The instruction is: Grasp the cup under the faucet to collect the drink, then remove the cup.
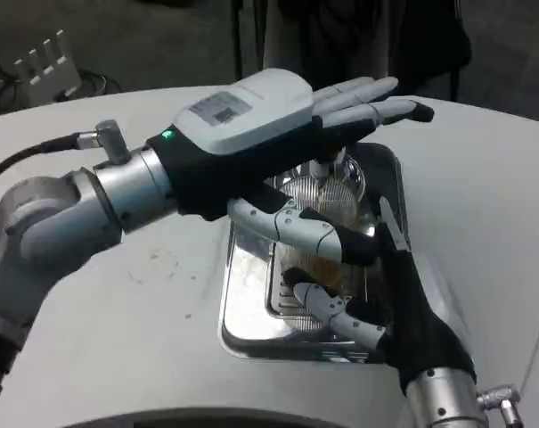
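White table (118, 294) with steel tray (242, 312), dark floor behind; right hand (376, 294) open, reaching toward cup (327, 201), left hand (278, 125) fingers outstretched.

White round table (118, 294), dark floor (144, 36) behind

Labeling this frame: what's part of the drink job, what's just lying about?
Job:
- cup, clear, mostly hidden by the hands
- metal drip tray under it
- left hand, above the cup
- right hand, reaching in at the tray

Lying about:
- white connector block, far left
- black cables beside it
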You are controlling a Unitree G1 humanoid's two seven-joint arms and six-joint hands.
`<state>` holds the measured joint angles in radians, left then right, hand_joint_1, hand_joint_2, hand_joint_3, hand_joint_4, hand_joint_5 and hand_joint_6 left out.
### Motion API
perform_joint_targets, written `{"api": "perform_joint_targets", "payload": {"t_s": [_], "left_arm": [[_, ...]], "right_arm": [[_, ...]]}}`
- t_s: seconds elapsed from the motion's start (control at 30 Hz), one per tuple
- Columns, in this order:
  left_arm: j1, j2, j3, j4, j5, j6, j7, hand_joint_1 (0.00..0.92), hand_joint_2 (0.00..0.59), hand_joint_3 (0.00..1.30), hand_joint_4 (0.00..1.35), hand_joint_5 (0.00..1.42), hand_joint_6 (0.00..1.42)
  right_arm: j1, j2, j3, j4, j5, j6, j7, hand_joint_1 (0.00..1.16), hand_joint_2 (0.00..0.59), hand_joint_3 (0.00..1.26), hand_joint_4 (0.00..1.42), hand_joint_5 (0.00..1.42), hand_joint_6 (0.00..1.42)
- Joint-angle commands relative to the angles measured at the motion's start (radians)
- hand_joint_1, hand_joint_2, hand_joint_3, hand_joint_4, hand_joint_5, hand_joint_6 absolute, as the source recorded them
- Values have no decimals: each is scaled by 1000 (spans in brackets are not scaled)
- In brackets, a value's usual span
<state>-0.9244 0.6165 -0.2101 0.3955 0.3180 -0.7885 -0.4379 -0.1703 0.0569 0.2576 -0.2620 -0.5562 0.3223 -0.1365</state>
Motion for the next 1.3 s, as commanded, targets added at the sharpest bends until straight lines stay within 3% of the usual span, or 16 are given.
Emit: {"api": "perform_joint_targets", "payload": {"t_s": [0.03, 1.3], "left_arm": [[20, 14, -3, -11, -5, 4, -31, 0, 102, 115, 0, 20, 243], [21, 40, 8, -2, -35, 17, -65, 0, 104, 123, 0, 21, 254]], "right_arm": [[-37, 29, -9, 45, 33, -19, -32, 659, 211, 0, 0, 0, 64], [-186, 68, -6, 276, 118, -89, -169, 655, 217, 0, 0, 0, 56]]}}
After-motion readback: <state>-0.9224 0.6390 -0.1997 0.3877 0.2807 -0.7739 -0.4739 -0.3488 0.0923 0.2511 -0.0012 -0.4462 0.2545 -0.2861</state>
